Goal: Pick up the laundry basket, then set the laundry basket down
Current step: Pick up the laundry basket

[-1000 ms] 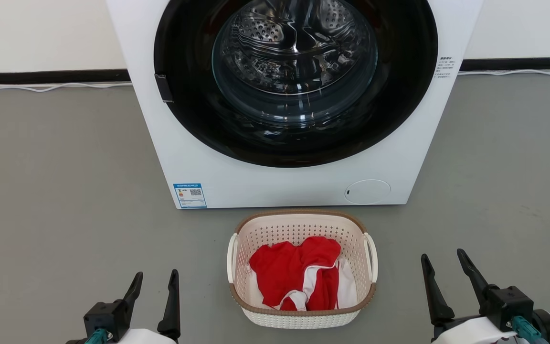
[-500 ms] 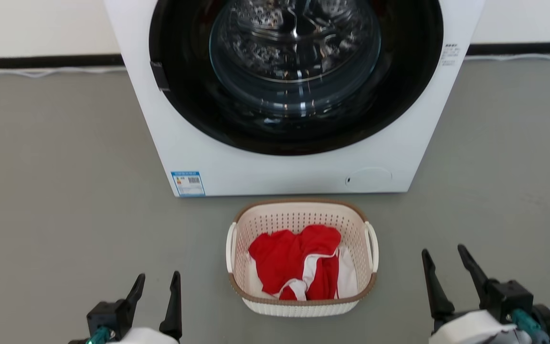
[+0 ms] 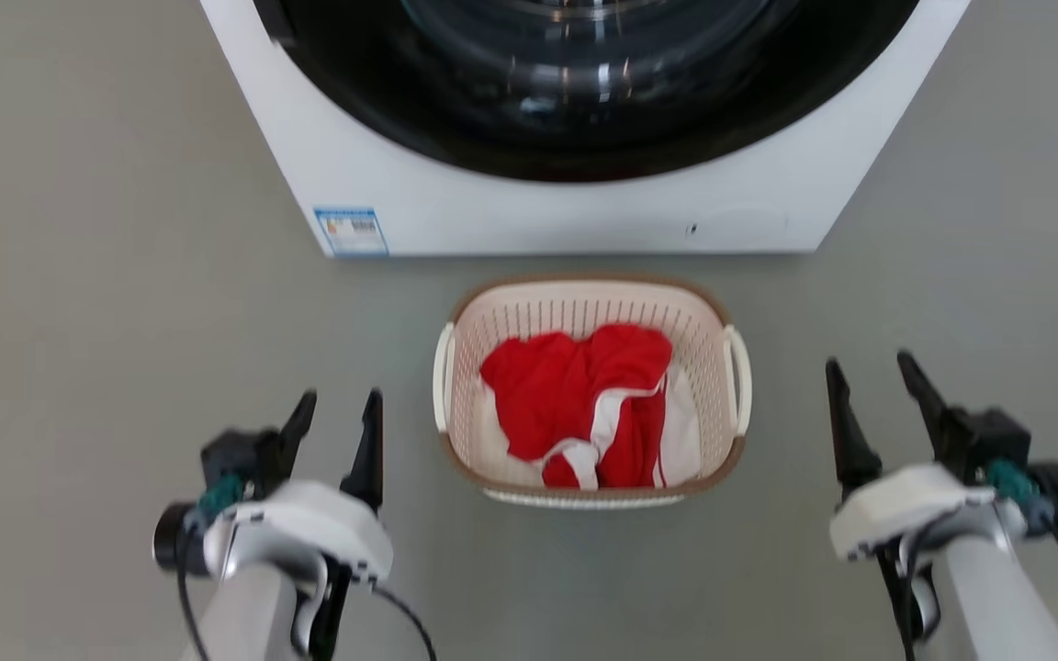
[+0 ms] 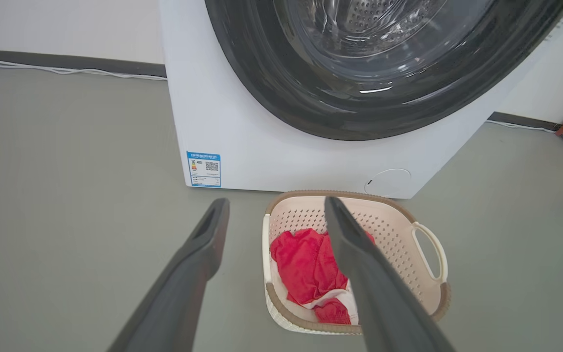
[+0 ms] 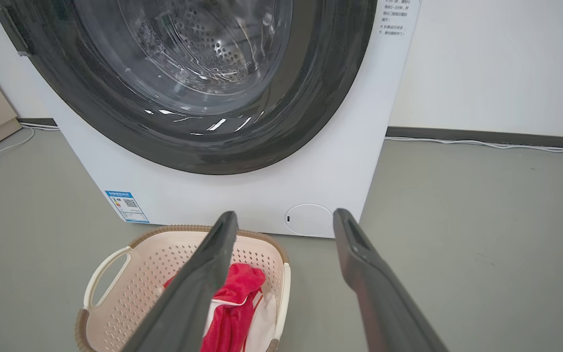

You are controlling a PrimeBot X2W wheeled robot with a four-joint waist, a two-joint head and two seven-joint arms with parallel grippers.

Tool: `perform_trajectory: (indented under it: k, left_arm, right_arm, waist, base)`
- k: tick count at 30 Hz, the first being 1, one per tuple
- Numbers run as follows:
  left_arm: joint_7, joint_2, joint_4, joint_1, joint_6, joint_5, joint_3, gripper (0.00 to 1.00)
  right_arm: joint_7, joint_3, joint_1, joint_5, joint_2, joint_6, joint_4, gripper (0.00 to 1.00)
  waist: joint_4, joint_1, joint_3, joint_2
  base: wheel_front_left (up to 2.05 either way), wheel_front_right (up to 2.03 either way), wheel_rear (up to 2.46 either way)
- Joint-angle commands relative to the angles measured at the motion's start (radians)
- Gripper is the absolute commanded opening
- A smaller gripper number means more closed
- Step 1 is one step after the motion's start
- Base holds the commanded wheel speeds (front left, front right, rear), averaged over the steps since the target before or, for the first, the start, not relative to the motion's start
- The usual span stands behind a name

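Ahead, in the head view, the laundry basket (image 3: 575, 310) sat on the grey floor (image 3: 125, 275) just in front of the washing machine (image 3: 538, 216), with red and white clothing (image 3: 575, 386) heaped inside. My left end effector (image 3: 341, 397) hung off its left side and my right end effector (image 3: 867, 362) off its right, both with fingers spread, holding nothing and clear of the handles. From my left wrist, one parted finger lay across the basket (image 4: 399, 234) and the other across floor. From my right wrist, the same held for that basket (image 5: 149, 274).
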Motion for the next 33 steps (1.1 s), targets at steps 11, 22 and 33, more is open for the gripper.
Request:
perform_trajectory:
  k: [11,22,33]
  left_arm:
    - [-0.006,0.013,0.271,-0.349,0.009,-0.064,-0.065,1.00]
    - [-0.006,0.013,0.461,-0.556,0.022,-0.141,-0.179,1.00]
    - [0.005,0.013,0.548,-0.699,0.037,-0.254,-0.312,1.00]
  right_arm:
    - [-0.013,-0.004,-0.265,-0.079,-0.002,0.006,0.201,1.00]
    - [0.023,-0.047,-0.460,-0.194,-0.004,0.006,0.381,1.00]
    - [0.022,-0.122,-0.577,-0.286,-0.003,0.006,0.456,1.00]
  waist:
    - [0.023,0.0000,0.254,0.0000]
    - [0.022,0.0000,0.430,0.0000]
    - [0.025,0.0000,0.522,0.0000]
  base:
    - [0.00,0.00,0.00]
    - [0.00,0.00,0.00]
    - [0.00,0.00,0.00]
